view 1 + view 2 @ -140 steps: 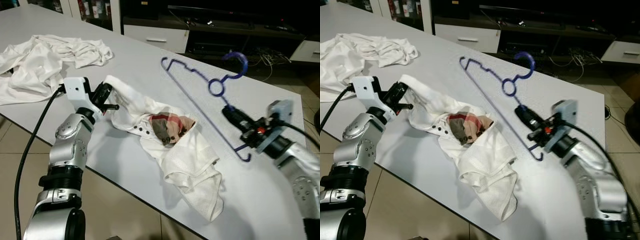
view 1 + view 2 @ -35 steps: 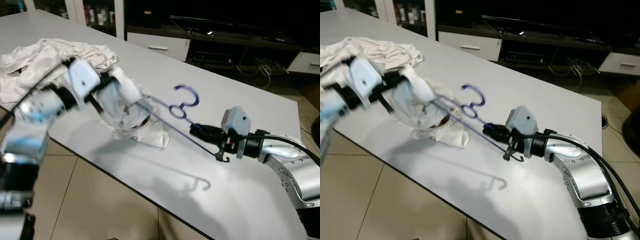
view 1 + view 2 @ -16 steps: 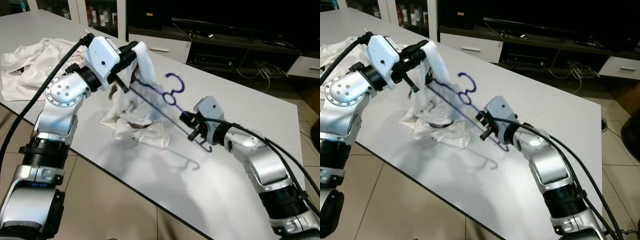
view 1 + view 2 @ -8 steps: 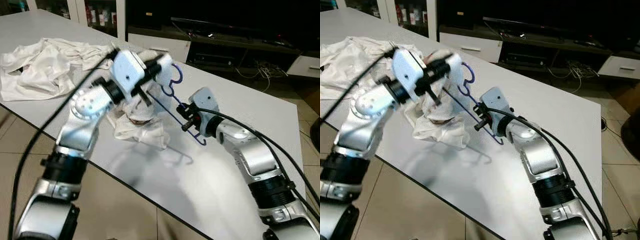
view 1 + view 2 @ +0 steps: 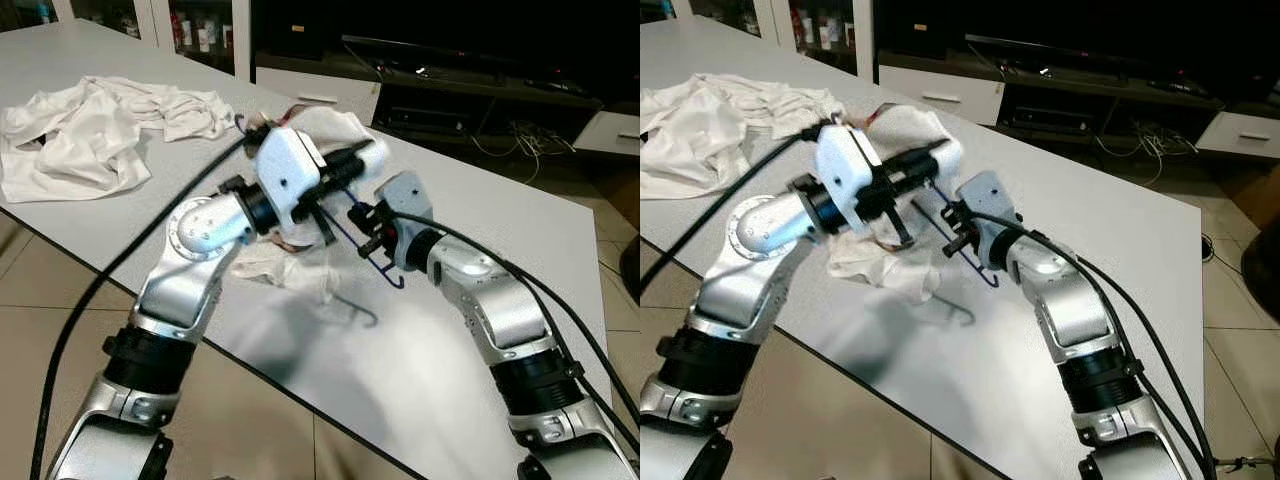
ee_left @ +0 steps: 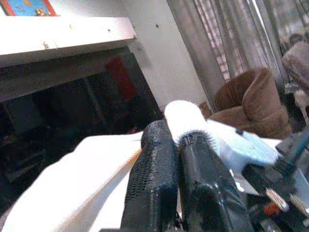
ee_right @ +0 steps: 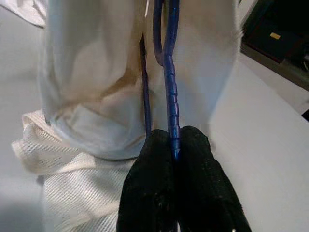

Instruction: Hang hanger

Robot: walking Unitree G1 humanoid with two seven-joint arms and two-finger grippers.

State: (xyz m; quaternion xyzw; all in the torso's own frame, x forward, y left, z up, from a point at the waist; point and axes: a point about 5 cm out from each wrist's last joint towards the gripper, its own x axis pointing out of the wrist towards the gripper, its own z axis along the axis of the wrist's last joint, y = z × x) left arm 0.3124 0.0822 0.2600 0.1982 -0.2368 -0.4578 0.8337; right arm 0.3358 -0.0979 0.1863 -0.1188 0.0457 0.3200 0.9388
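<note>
Right wrist view — right gripper [image 7: 173,147] pinches blue hanger [image 7: 170,104] inside white shirt [image 7: 91,92].

The right claw [image 7: 173,145] pinches the blue hanger [image 7: 170,104], which runs seemingly into the white shirt [image 7: 91,92]

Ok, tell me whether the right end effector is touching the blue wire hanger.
Touching. In the right wrist view, the right end effector has both black fingers closed on the blue wire hanger, no gap.
</note>
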